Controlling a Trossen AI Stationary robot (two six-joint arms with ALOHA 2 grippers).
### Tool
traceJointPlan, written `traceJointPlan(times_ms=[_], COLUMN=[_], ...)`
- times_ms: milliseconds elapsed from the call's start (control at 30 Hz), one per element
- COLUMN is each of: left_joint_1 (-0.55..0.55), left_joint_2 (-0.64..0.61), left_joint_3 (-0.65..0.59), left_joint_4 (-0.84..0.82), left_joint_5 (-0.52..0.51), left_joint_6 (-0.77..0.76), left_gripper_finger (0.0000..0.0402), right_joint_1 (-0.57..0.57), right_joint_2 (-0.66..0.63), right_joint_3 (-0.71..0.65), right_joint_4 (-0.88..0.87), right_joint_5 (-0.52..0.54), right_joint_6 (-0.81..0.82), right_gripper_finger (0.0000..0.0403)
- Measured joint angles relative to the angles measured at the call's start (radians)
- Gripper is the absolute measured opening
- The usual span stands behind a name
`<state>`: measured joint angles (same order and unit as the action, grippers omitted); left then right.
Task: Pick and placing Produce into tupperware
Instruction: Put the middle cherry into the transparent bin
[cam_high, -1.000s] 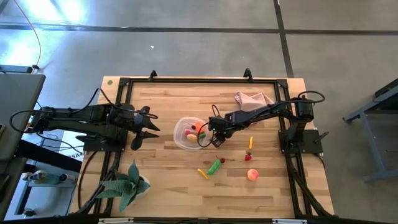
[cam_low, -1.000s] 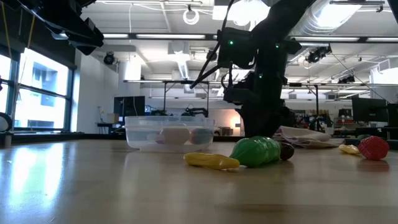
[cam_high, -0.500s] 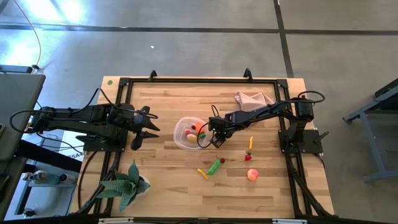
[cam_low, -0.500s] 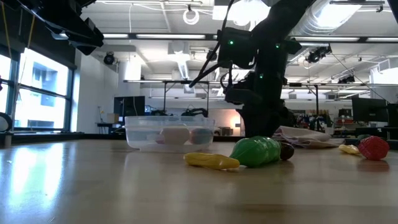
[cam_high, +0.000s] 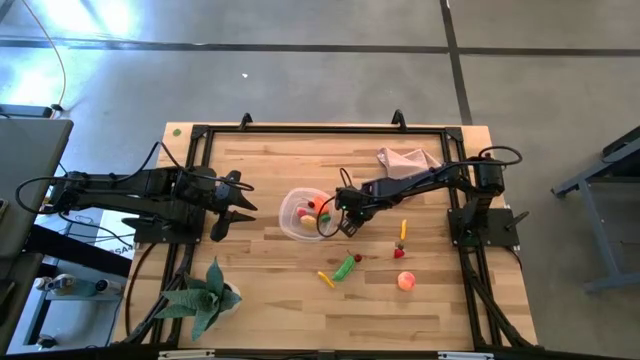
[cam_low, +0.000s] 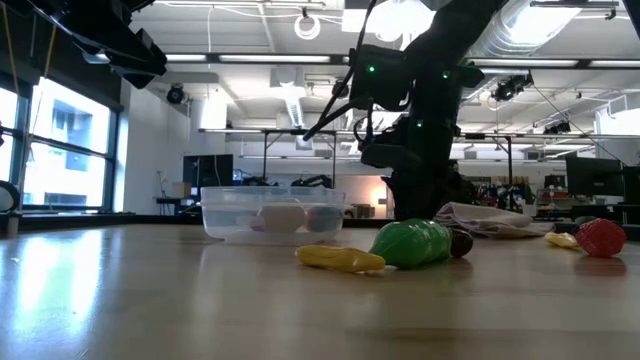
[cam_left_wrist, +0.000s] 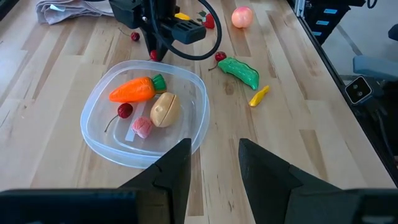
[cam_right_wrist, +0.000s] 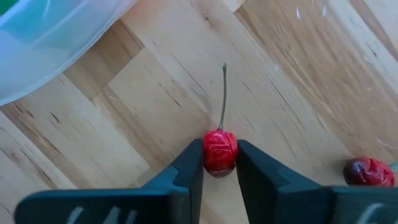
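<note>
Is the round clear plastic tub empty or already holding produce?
Holding produce: the round clear plastic tub contains an orange carrot, a tan lump, a cherry and a pink piece.

You find no readable text, label, brand, number or sign in any view. The white patch beside the table's lower left edge in the high view carries marks too small to read. Nothing legible stands on the arms, the tub, the produce or the room's fixtures behind the table.
</note>
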<state>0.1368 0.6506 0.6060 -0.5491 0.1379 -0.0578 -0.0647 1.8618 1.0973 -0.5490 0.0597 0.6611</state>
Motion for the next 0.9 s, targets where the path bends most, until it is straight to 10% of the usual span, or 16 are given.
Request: traceJointPlan(times_ms=[900], left_joint_1=[0.000], left_joint_2=[0.000], left_joint_3=[0.000], left_joint_4=[0.000], left_joint_5=[0.000], left_joint_6=[0.000], left_gripper_finger=[0.0122], right_joint_1=[0.006], right_joint_2=[-0.056], right_joint_3=[0.403], right_joint_4=[-0.152], right_joint_5=[0.093], right_joint_6=[-0.387], right_gripper_finger=[0.0062])
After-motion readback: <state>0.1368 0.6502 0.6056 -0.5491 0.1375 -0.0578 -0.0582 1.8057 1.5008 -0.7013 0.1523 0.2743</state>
